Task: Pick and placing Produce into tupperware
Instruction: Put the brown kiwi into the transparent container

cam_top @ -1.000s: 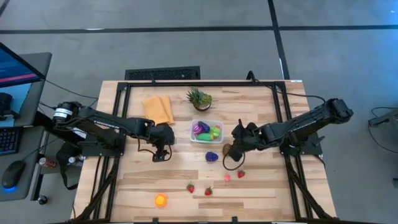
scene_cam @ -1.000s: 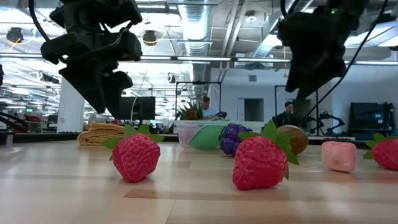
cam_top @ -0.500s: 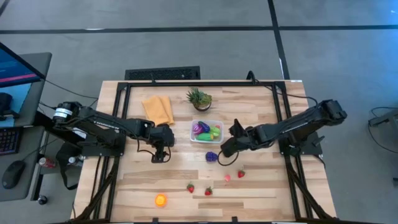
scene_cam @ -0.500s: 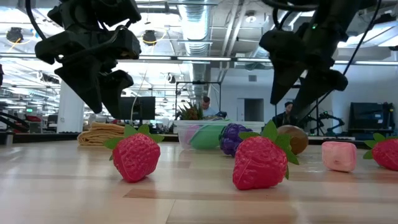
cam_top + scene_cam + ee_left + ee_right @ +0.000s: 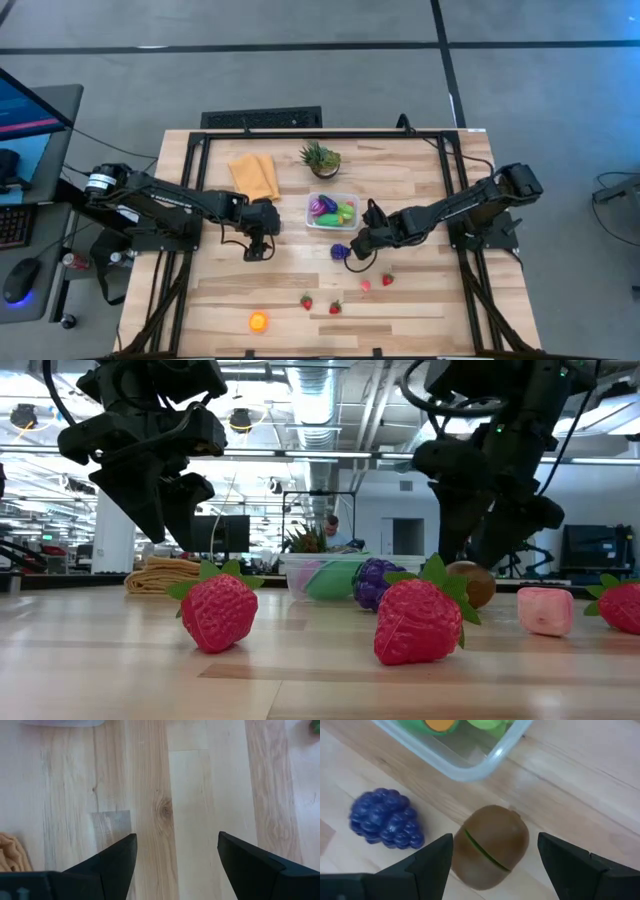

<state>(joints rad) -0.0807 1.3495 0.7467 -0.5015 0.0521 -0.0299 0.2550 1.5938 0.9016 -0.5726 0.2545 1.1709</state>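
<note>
My right gripper (image 5: 494,851) is open and points down over the brown kiwi (image 5: 492,847), one finger on either side of it with a gap showing. The kiwi lies on the table just beside the clear tupperware (image 5: 332,211), which holds purple, green and orange pieces. Purple grapes (image 5: 385,819) lie next to the kiwi, toward the table's left. Strawberries (image 5: 307,301) (image 5: 335,307) (image 5: 387,280), a pink piece (image 5: 365,286) and an orange fruit (image 5: 259,322) lie nearer the front edge. My left gripper (image 5: 175,850) hovers open over bare wood, left of the tupperware.
A folded yellow-orange cloth (image 5: 255,176) and a spiky potted plant (image 5: 321,158) sit toward the far edge. A black frame (image 5: 190,160) runs round the table top. Bare wood lies between the left gripper and the grapes.
My right gripper has moved toward the table's left and near edge and come down, from beside the tupperware to over the kiwi, staying open. The left arm and the produce have kept still.
</note>
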